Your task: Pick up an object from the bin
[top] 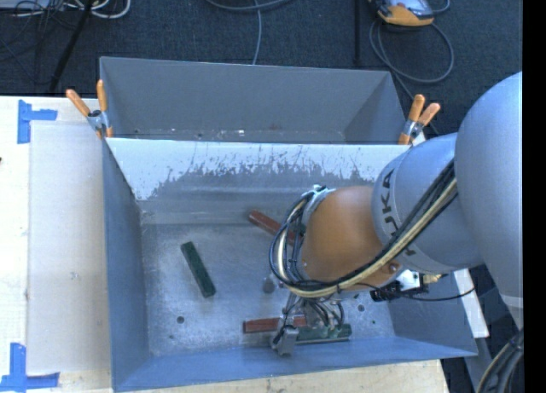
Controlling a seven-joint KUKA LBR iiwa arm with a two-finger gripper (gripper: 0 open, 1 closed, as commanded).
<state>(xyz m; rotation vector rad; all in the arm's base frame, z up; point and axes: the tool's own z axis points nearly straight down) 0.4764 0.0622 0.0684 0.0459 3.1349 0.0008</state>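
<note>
My jaws are at the brown bar (260,326), lower middle, can't tell how open. Flat thing, may slip.

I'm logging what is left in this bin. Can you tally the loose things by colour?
Green: 2, the left green bar on the floor and the green piece beside the gripper.
Reddish-brown: 2, the rear brown bar, partly behind the arm, and the front brown bar near the front wall.
Total: 4 in view; the arm may hide more.
</note>
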